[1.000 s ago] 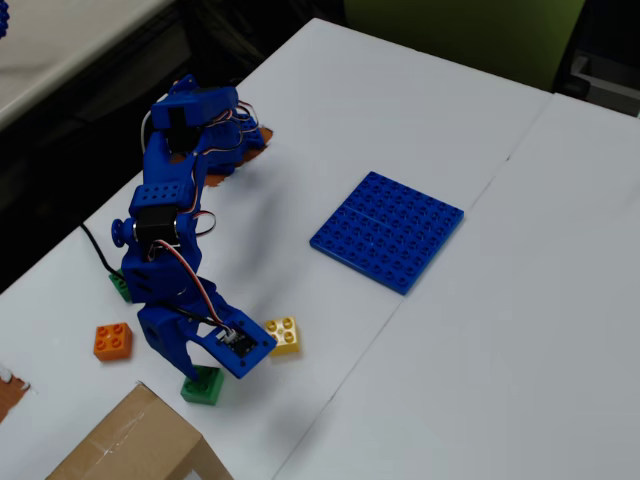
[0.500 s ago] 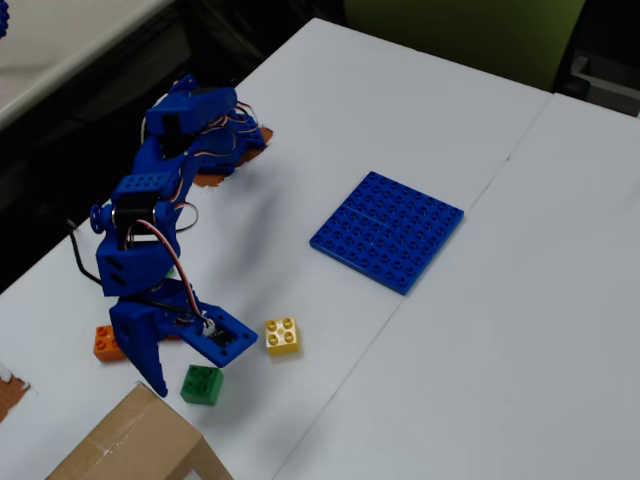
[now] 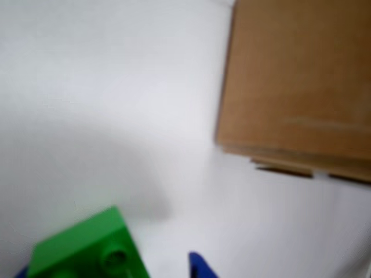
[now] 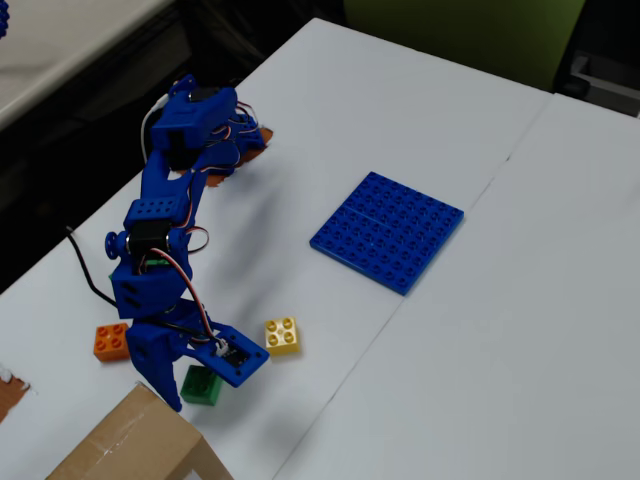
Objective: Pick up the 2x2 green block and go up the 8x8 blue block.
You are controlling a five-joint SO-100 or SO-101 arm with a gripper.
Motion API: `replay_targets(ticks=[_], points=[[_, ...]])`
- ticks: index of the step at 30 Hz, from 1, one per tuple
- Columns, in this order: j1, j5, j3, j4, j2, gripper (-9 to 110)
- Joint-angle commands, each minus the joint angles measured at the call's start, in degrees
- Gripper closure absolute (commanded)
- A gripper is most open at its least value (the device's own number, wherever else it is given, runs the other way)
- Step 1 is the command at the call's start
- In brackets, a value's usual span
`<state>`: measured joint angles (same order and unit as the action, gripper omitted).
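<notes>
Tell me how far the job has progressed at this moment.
Done: the blue arm has reached the small square green plastic brick. In hand: its jaws stand around the brick, which seems still on the white table. Left: lifting and carrying it to the large flat blue studded baseplate.

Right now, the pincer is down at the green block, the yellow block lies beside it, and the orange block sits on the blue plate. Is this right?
Not quite. The orange block is not on the blue plate; the fixed view shows it on the white table, on the arm's left side, far from the plate. The rest holds: the pincer is down at the green block, and the yellow block lies beside it.
</notes>
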<state>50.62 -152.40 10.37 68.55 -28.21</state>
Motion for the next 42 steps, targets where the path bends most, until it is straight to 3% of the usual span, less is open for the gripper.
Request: replay_targets(ticks=[1, 6, 15, 26, 30, 38, 42], points=[[-1.2, -0.4, -2.1, 0.3, -0.5, 76], [-1.8, -0.1, -1.5, 0.3, 0.5, 82], [-1.9, 1.1, -1.6, -2.0, 3.3, 81], [-2.3, 1.3, -1.3, -0.2, 3.0, 94], [-2.4, 3.7, -1.0, 6.9, -2.4, 95], [-5.3, 14.9, 1.5, 35.3, -23.3, 96], [-10.6, 25.1, 15.6, 36.5, -38.2, 96]])
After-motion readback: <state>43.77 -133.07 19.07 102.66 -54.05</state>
